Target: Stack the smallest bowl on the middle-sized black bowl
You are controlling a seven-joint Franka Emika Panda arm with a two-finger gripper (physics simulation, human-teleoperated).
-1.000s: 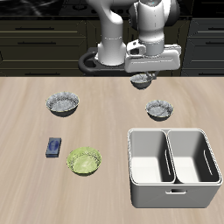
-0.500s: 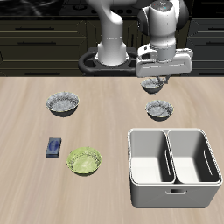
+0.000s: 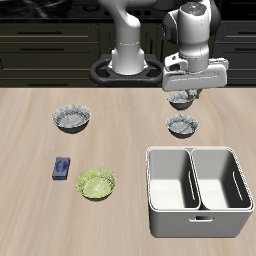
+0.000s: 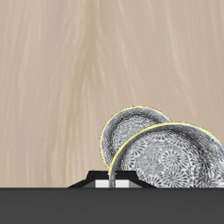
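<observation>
Smallest bowl (image 3: 181, 100) above middle-sized bowl (image 3: 182, 125)

Table (image 3: 30, 215): you have a pale wood-grain top.
Largest dark bowl (image 3: 72, 120): yours sits toward the back of the table.
Middle-sized black bowl (image 3: 183, 125): you see it resting just behind the grey bin.
Green bowl (image 3: 96, 183): nearer your front edge.
Blue card (image 3: 62, 169): flat beside the green bowl.
Grey bin (image 3: 198, 190): two compartments, at your front edge.

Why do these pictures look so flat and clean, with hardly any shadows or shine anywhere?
Exterior view: simulator render, even light, no glare, only faint shading under the gripper holding the smallest bowl above the middle-sized black bowl. Wrist view: both bowls show sharp patterning and thin yellow-green outlines; a dark band hides one edge.
</observation>
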